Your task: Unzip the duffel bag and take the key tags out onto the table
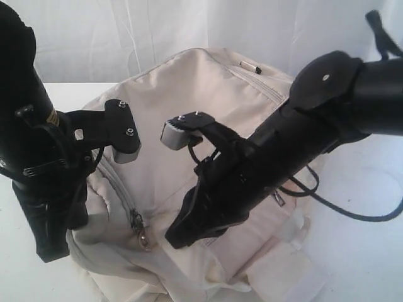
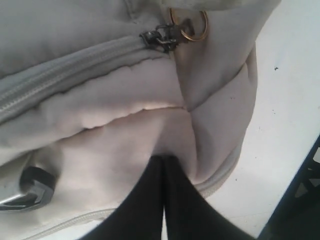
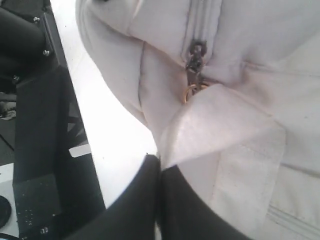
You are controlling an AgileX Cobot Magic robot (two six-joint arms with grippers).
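A cream duffel bag [image 1: 189, 94] lies in the middle of a white table [image 1: 365, 264]. Its zip [image 2: 65, 70] is closed along the stretch in view. The left claw [image 2: 162, 161] has its two black fingers pressed together, pinching a fold of cloth at the end of the bag, near the dark zip pull [image 2: 160, 37] and its brass ring [image 2: 189, 25]. The right claw [image 3: 159, 160] is also closed. Its tips touch the corner of a pale flap [image 3: 215, 125] near the pull. Whether it grips cloth cannot be told.
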